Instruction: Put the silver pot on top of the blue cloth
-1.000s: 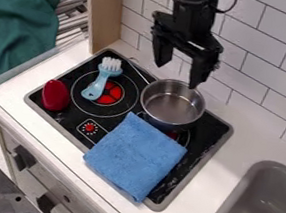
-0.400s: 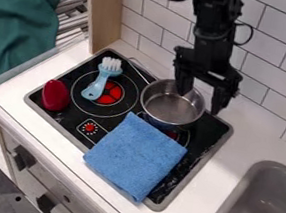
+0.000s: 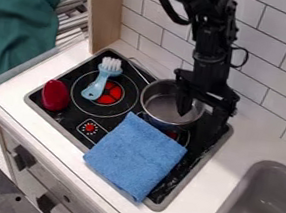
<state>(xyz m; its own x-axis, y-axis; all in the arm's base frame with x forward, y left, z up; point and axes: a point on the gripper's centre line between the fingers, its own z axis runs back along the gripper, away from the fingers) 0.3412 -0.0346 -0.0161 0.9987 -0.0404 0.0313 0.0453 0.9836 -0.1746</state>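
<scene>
The black two-finger tool (image 3: pixel 203 117) hides the right part of the rim and some of the inside of the round silver metal pot (image 3: pixel 157 105). Under the pot, most of a red-marked burner is covered, and whether the pot's base touches the folded, roughly square blue cloth (image 3: pixel 135 155) is hard to tell. The grey sink (image 3: pixel 264 197), down to the right of the tool, is cut off by the view's edge. The pot stands upright on the black stovetop (image 3: pixel 195 159) set in the white bench (image 3: pixel 40 136), mouth up, directly at the tool; being round, it shows no clear long axis. The cloth lies below and left of the tool, nearer the camera, one corner pointing up the view. The black arm comes in from the top edge and bends so that its wrist hangs steeply over the pot's right side. The tool points down, fingers spread, one inside the pot and one outside, the wall between them.
</scene>
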